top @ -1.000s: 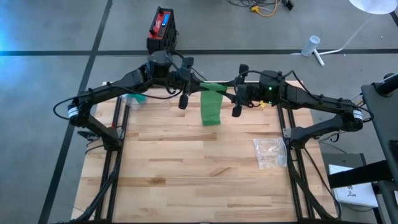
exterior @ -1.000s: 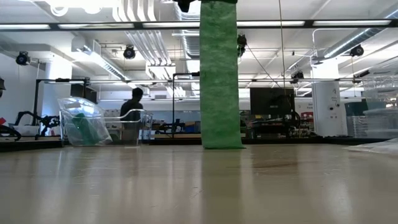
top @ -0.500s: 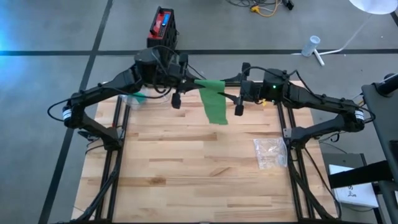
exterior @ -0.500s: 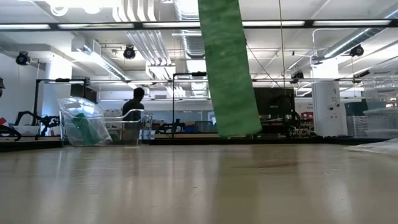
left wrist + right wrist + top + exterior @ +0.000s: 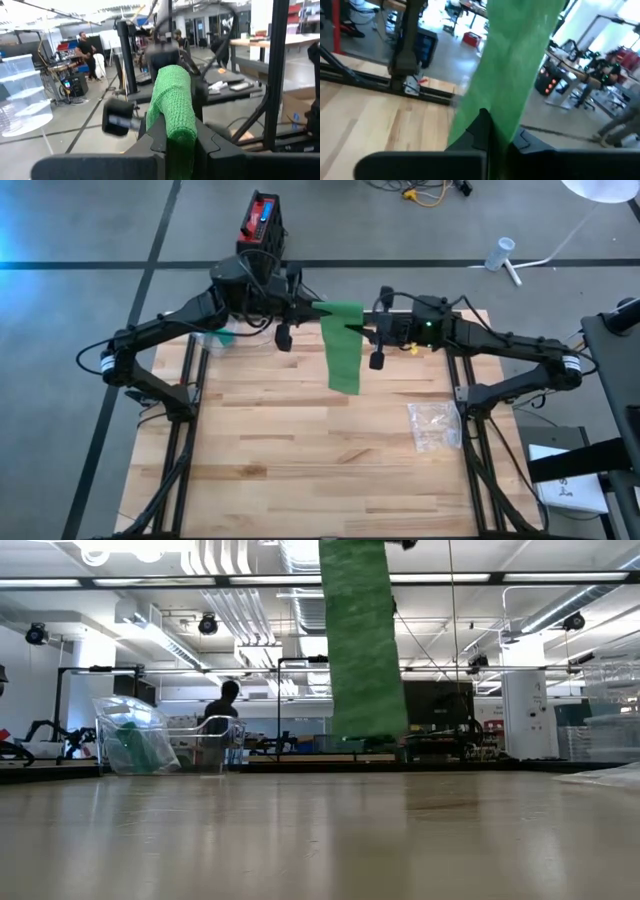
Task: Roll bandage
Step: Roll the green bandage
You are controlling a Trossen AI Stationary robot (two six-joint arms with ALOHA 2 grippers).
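- Where its lower end touched the wooden surface [image 5: 300, 440] before, the green fabric bandage strip [image 5: 341, 352] now hangs clear.
- Both left gripper [image 5: 300, 307] and right gripper [image 5: 362, 330] have jaws clamped on it.

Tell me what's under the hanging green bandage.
Only bare wooden table lies under the green bandage, whose lower end hangs clear of it. Its top end sticks out past the fingers holding it.

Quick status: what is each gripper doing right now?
Left gripper: shut on the green bandage.
Right gripper: shut on the same bandage.
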